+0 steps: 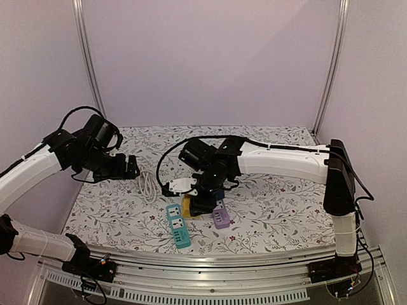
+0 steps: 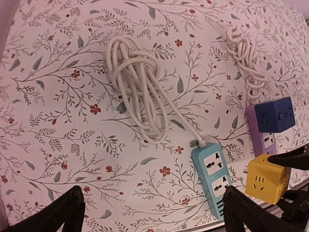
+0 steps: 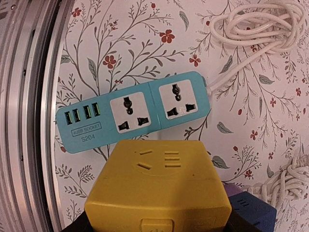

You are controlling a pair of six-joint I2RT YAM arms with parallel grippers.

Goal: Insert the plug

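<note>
1. Your right claw (image 3: 158, 225) is clamping the yellow cube (image 3: 157, 186), holding it just beside the blue strip (image 3: 87, 130).
2. Your left claw (image 2: 149, 212) is hanging with fingers apart, empty.
3. You're wanting the cube squared over one socket (image 3: 179, 102) before pressing.

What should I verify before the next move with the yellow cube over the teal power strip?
1. Right tool shut on the yellow cube adapter: ok.
2. Teal power strip sockets unoccupied: ok.
3. White cable lying off the strip's face: ok.
4. Cube's prongs lined up with a socket: cannot tell, its underside is hidden.
5. Left tool open, apart from the strip: ok.
</note>
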